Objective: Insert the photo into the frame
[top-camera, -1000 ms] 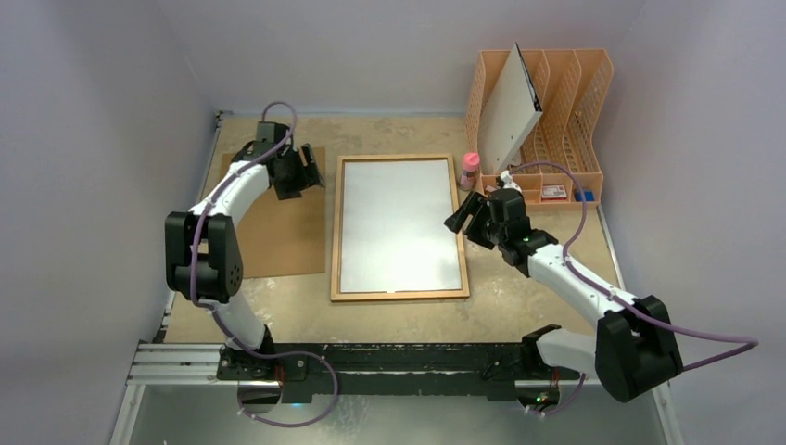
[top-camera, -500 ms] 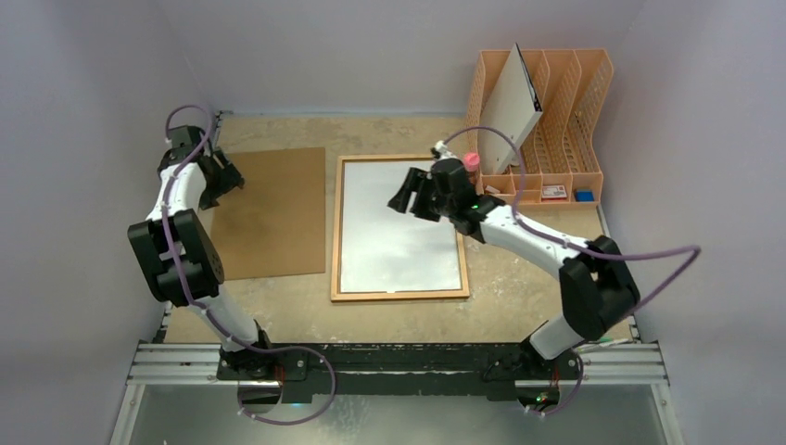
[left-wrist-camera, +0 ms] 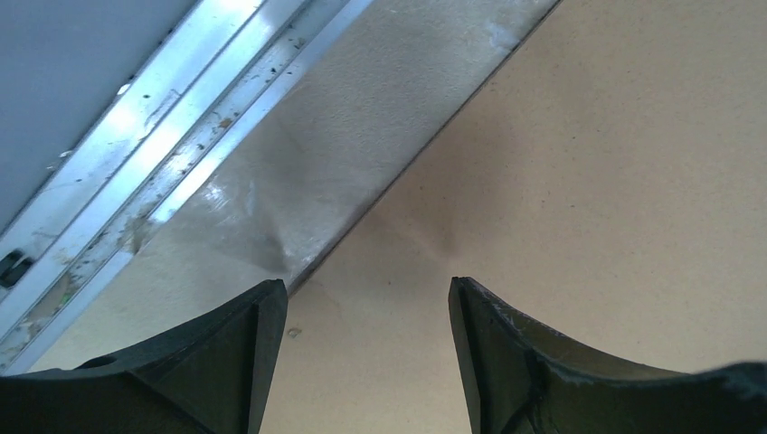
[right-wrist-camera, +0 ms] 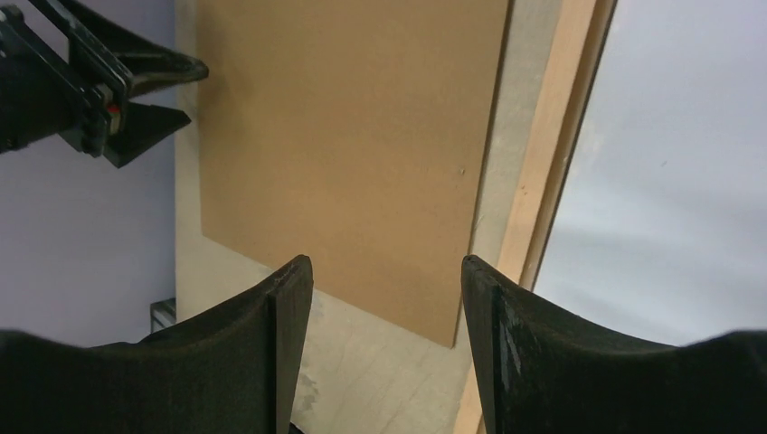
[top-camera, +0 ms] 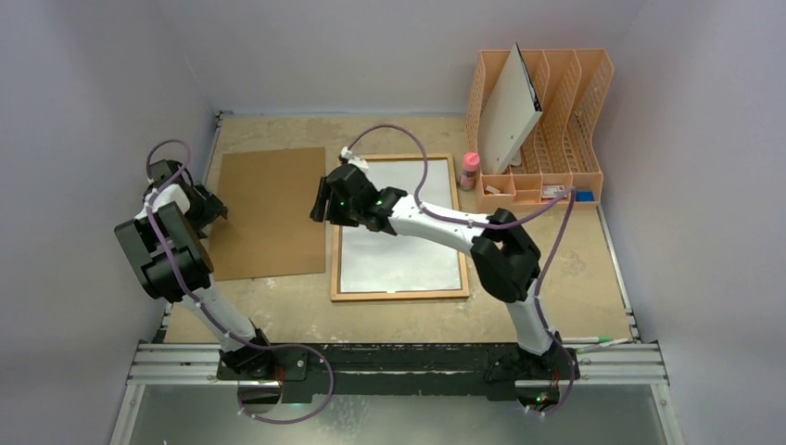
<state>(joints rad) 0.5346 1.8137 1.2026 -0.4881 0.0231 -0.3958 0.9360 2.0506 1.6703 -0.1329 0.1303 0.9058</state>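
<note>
Overhead, close right-wrist: frame [top-camera: 399, 295] in both

Thin wooden frame [top-camera: 399, 295], flat, pale inside

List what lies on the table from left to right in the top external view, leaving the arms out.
Flat brown rectangular board, light wooden rectangular picture frame, small pink bottle, orange plastic file rack.

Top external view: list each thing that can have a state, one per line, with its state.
frame: lying flat, pale sheet filling it
backing board: flat, left of frame, apart
left gripper: open, empty, at board's left edge
right gripper: open, empty, near frame's left rail
pink bottle: upright
white folder: leaning in organiser
</note>
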